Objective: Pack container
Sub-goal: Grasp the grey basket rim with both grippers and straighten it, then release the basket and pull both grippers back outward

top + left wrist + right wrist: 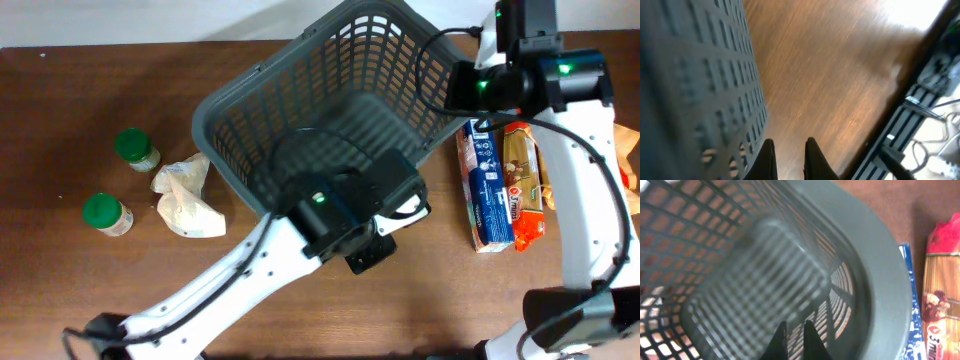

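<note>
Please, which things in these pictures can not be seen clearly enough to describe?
- Left gripper: overhead, hidden under its own wrist.
- Container: near floor covered overhead by that wrist; wall blurred in left wrist view.
- Jars: labels too small overhead.
- Orange thing: cut off by overhead's right edge.

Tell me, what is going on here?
Two robot arms are at a grey basket, which looks empty. The right gripper hangs over its inside, and the left gripper is outside beside its wall. Both jaws are slightly apart and hold nothing. Two jars and a bag lie left of it, a carton and pasta packet right.
</note>
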Tool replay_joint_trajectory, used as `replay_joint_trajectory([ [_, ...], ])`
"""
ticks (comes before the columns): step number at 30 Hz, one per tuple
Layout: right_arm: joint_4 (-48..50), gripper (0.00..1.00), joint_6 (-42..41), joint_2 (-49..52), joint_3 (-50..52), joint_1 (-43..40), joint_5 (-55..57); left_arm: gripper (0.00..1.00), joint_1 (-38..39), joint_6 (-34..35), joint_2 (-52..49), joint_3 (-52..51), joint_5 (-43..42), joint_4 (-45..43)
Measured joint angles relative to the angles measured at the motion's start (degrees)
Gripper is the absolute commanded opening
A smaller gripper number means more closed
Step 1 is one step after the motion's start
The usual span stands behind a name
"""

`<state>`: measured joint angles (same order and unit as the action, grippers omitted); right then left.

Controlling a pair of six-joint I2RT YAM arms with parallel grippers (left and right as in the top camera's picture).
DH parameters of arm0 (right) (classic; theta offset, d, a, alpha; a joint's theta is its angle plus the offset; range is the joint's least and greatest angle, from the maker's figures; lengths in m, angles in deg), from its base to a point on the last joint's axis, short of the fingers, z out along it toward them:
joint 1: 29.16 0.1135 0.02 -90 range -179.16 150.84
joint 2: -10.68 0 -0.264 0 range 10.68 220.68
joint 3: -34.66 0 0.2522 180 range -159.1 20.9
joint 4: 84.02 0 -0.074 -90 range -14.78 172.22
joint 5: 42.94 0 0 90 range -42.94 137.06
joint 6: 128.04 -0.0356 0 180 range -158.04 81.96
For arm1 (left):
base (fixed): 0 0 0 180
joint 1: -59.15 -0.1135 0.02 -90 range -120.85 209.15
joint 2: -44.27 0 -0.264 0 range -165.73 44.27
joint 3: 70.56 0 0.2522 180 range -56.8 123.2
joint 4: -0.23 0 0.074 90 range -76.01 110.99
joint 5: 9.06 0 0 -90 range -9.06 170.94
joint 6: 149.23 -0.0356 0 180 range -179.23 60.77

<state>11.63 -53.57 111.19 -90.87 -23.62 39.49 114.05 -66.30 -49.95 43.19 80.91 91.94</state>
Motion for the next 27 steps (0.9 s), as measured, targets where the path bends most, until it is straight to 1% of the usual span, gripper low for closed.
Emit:
replay_joint_trajectory([
  [6,-2.69,0.04,-0.33,1.81,0.13,0.2,-0.04,0.02,-0.26,0.02,-1.97,0.0,6.21,2.91],
  [9,-3.15,0.04,-0.33,1.81,0.24,0.2,-0.04,0.02,-1.79,0.26,-1.97,0.0,7.23,2.99],
  [12,-3.67,0.04,-0.35,1.81,0.22,0.2,-0.15,0.02,-4.9,0.42,-1.97,0.0,7.8,3.13],
  [21,-5.95,0.04,-0.02,1.81,0.24,0.76,-0.33,0.02,-17.49,0.46,-1.97,0.0,9.42,1.33],
  [27,-6.08,0.04,0.74,1.84,0.24,2.16,-0.26,0.02,-22.25,0.46,-1.97,0.0,9.75,1.99],
])
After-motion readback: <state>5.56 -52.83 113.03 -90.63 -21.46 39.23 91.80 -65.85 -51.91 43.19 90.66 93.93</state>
